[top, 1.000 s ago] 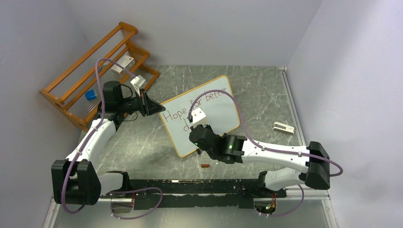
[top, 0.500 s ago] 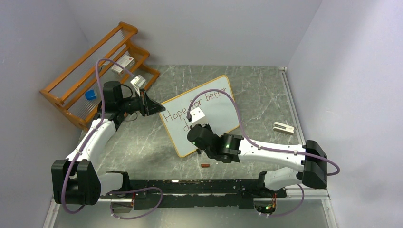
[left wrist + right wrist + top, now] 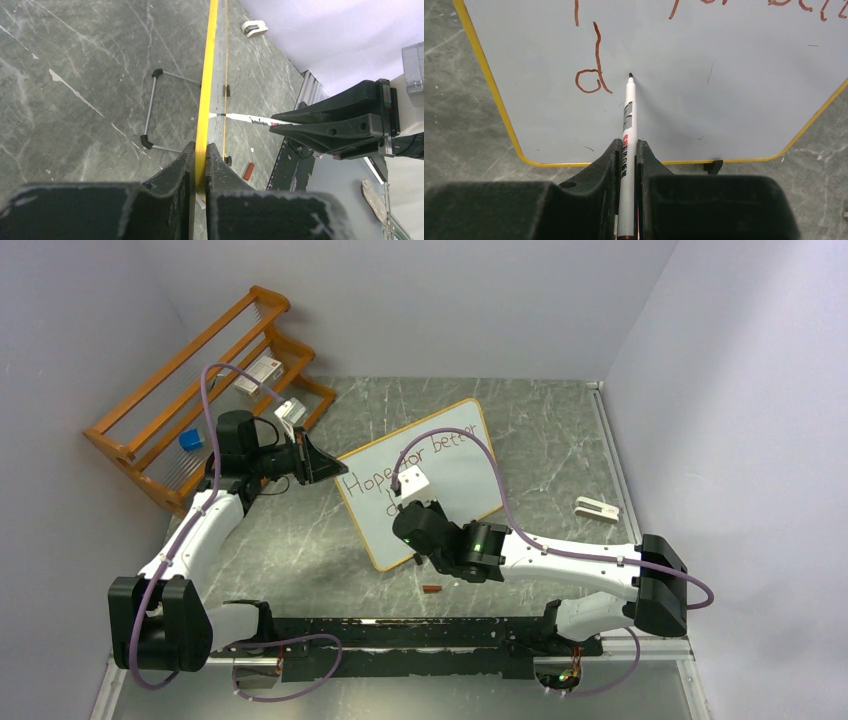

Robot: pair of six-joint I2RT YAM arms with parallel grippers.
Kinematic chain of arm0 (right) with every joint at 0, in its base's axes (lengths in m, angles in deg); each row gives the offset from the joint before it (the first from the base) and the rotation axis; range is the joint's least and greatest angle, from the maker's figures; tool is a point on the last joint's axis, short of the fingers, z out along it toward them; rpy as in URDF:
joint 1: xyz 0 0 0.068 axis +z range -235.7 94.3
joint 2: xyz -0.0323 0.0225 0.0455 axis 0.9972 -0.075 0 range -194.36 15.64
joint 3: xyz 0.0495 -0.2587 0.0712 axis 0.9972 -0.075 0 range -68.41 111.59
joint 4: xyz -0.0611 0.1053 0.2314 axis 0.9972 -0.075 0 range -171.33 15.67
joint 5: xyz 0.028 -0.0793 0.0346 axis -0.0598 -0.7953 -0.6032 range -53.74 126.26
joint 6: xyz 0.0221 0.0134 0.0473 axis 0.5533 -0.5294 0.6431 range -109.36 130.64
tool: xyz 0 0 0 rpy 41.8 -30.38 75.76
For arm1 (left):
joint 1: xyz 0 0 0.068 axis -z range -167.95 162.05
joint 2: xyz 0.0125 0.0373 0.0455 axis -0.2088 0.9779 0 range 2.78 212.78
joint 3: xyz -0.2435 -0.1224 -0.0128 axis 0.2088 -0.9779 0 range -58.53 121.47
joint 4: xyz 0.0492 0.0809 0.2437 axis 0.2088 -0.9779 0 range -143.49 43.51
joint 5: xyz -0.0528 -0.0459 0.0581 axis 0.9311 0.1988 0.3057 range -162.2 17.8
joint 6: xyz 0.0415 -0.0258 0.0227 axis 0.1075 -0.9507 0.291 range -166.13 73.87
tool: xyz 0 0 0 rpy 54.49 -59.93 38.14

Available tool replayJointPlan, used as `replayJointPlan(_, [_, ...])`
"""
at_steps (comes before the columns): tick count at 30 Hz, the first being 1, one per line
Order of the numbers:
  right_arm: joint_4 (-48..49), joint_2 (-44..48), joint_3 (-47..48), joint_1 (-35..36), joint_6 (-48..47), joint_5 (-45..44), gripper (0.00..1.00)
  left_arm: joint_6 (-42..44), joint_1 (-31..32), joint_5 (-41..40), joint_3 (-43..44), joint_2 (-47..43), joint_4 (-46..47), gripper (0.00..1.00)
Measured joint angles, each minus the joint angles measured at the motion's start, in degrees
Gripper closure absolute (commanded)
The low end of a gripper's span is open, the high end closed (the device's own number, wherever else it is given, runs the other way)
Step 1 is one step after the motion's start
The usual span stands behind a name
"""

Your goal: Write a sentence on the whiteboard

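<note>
The whiteboard (image 3: 458, 468) stands tilted on the table, and its rim looks yellow (image 3: 499, 107) in the wrist views. My left gripper (image 3: 333, 468) (image 3: 200, 150) is shut on the board's left edge (image 3: 207, 75). In red-brown ink the sentence (image 3: 400, 462) reads "Hope for better", with a lone "d" (image 3: 591, 82) on the row below. My right gripper (image 3: 405, 505) (image 3: 627, 146) is shut on a white marker (image 3: 628, 115). The marker's tip rests against the board just right of the "d". The left wrist view shows that marker (image 3: 247, 119) meeting the board's face.
An orange wooden rack (image 3: 200, 380) at the back left holds small boxes and a blue block (image 3: 190, 440). A red-brown cap (image 3: 431, 588) lies in front of the board. A small white object (image 3: 597, 508) lies at the right. The board's wire stand (image 3: 152, 110) sticks out behind it.
My right arm has shifted slightly to the left, carrying the marker along the board's lower row. The left arm and the board have not moved.
</note>
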Motion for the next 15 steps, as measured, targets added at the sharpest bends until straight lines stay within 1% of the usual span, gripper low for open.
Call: replayJointPlan(15, [1.7, -0.1, 0.3, 0.0, -1.1, 0.5, 1.00, 0.0, 0.0, 0.0, 0.0, 0.0, 0.0, 0.95])
